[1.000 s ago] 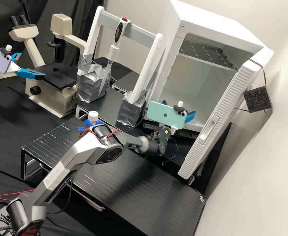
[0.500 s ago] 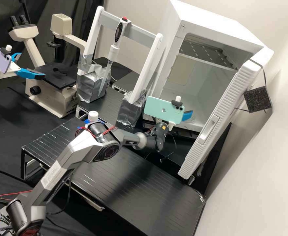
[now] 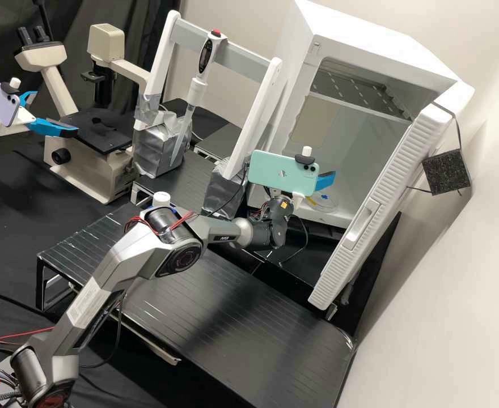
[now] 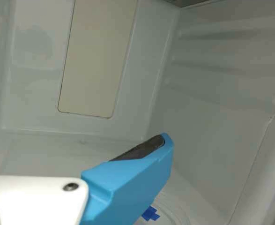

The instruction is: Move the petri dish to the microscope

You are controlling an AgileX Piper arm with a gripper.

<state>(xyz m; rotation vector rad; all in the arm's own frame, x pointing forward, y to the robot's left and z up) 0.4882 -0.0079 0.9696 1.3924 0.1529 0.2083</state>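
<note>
The gripper [image 3: 324,181] is at the incubator's open front, partly behind the green phone on its wrist, a blue finger showing past the phone. In the wrist view the gripper [image 4: 75,142] is open, one blue finger at the middle and a dark tip at the left edge. A clear petri dish [image 3: 328,204] with a blue mark lies on the incubator floor near the front, below that finger. The wrist view has the dish [image 4: 171,212] partly hidden behind the finger, not held. The cream microscope [image 3: 103,174] with its black stage [image 3: 105,137] stands at the back left.
The white incubator [image 3: 368,42] has its ribbed door [image 3: 374,198] swung out at the right. A pipette [image 3: 197,90] hangs on a white frame [image 3: 241,150] left of it. A white-capped bottle [image 3: 160,199] stands behind the arm; another arm's blue gripper is near the microscope.
The gripper and its phone have risen and shifted a little left in the high view. The petri dish, hidden in the earlier frames, has come into sight below the finger.
</note>
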